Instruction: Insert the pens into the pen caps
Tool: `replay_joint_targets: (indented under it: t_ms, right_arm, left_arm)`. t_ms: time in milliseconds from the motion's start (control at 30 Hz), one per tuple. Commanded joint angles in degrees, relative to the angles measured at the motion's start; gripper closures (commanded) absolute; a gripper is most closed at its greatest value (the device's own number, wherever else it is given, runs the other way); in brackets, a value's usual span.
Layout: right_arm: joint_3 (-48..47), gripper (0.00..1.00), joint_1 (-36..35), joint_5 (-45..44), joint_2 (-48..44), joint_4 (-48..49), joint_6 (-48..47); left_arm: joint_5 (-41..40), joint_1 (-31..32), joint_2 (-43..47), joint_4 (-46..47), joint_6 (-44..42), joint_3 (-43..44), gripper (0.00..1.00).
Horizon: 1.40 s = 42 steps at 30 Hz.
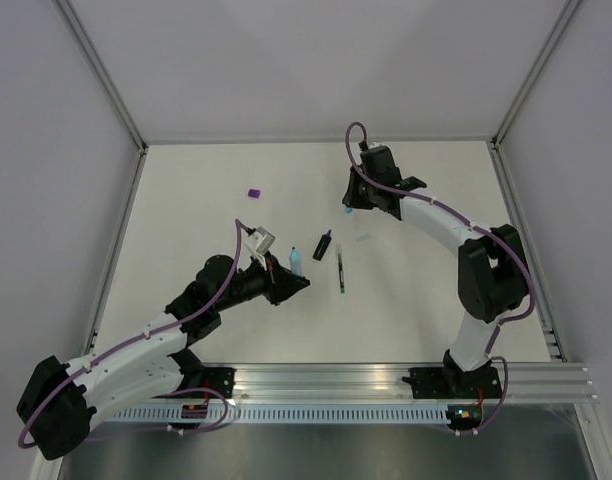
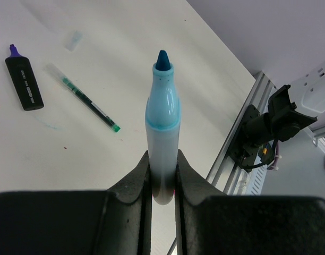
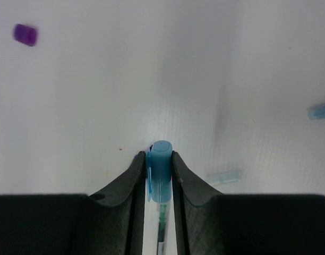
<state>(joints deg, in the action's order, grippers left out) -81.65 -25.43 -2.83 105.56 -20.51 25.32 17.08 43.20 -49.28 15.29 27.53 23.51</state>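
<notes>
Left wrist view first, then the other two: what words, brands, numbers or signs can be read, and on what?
None can be read in any view.
black marker: white print along its barrel, too small and blurred to read.
thin dark pen: green marks inside its clear barrel, no letters legible.
light-blue highlighter in the left gripper: no print shows.
light-blue cap in the right gripper: no print shows.

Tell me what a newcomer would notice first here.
The left gripper has its jaws shut on the uncapped light-blue highlighter, whose tip points away from the wrist. Farther back, the right gripper has its jaws shut on the light-blue cap. A purple cap lies alone on the table's far left.
</notes>
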Motion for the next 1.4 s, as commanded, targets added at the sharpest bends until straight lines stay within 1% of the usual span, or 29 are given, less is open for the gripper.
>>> replay_joint_targets:
  t_ms: [0, 33, 67, 133, 167, 233, 267, 300, 333, 367, 400, 467, 600, 767, 967, 1167, 1367]
  right_arm:
    - [5.33, 1.0, 0.12, 11.34, -7.28, 11.26, 3.32]
    - [6.92, 1.0, 0.21, 13.36, -8.86, 13.72, 4.55]
    - [8.68, 1.0, 0.12, 17.21, -11.84, 19.31, 7.26]
    - [13.08, 1.0, -0.06, 21.36, -14.66, 25.41, 10.0]
    - [14.4, 1.0, -0.41, 25.03, -17.2, 30.74, 12.62]
    - [17.83, 1.0, -0.93, 27.26, -19.76, 35.52, 14.75]
    - [18.97, 1.0, -1.63, 28.13, -22.47, 40.15, 15.71]
    - [21.07, 1.0, -2.16, 29.97, -23.63, 42.81, 17.64]
    - [21.96, 1.0, -2.52, 31.03, -24.78, 45.36, 18.61]
    - [23.01, 1.0, -3.65, 31.74, -27.14, 49.91, 19.67]
    - [24.59, 1.0, -4.27, 32.44, -28.29, 51.96, 21.51]
    - [26.18, 1.0, -6.46, 32.8, -31.79, 57.3, 22.75]
    - [30.22, 1.0, -11.39, 31.66, -36.03, 62.16, 22.67]
    - [33.13, 1.0, -16.3, 30.0, -39.63, 65.42, 21.53]
    - [35.59, 1.0, -20.09, 29.38, -39.55, 68.41, 21.44]
    - [35.86, 1.0, -24.13, 27.62, -38.24, 68.41, 19.68]
    - [37.7, 1.0, -26.51, 26.56, -38.5, 69.9, 19.24]
  left_arm:
    - [3.3, -0.05, 0.23, 4.83, -0.9, 1.02, 0.98]
    - [4.88, 0.04, 0.49, 5.27, -0.9, 0.75, 0.98]
    - [5.76, -0.05, 0.58, 5.89, -0.81, 0.66, 0.98]
    - [8.74, -0.05, 1.02, 8.17, -0.72, 0.05, 0.98]
    - [9.8, -0.05, 1.37, 9.13, -0.29, -0.3, 0.98]
    - [12.35, -0.05, 1.81, 11.85, -0.02, -1.0, 0.98]
    - [13.32, -0.05, 2.34, 12.83, 0.42, -1.36, 0.98]
    - [15.5, 0.04, 2.52, 14.05, 0.77, -1.71, 0.98]
    - [16.57, -0.05, 2.69, 17.11, 1.21, -2.58, 0.98]
    - [17.89, -0.05, 2.96, 18.97, 2.43, -3.11, 0.98]
    - [20.42, -0.05, 3.05, 20.73, 3.14, -3.46, 0.98]
    - [22.55, -0.05, 3.13, 24.94, 4.72, -4.43, 0.98]
    - [25.63, -0.05, 5.23, 29.27, 6.48, -5.66, 0.98]
    - [25.63, -0.05, 8.67, 29.62, 5.96, -6.81, 0.98]
    - [26.77, -0.05, 8.58, 29.71, 6.13, -6.46, 0.98]
    - [27.22, -0.05, 7.26, 29.71, 6.31, -5.93, 0.98]
    - [27.13, -0.05, 7.7, 29.18, 6.05, -5.93, 0.98]
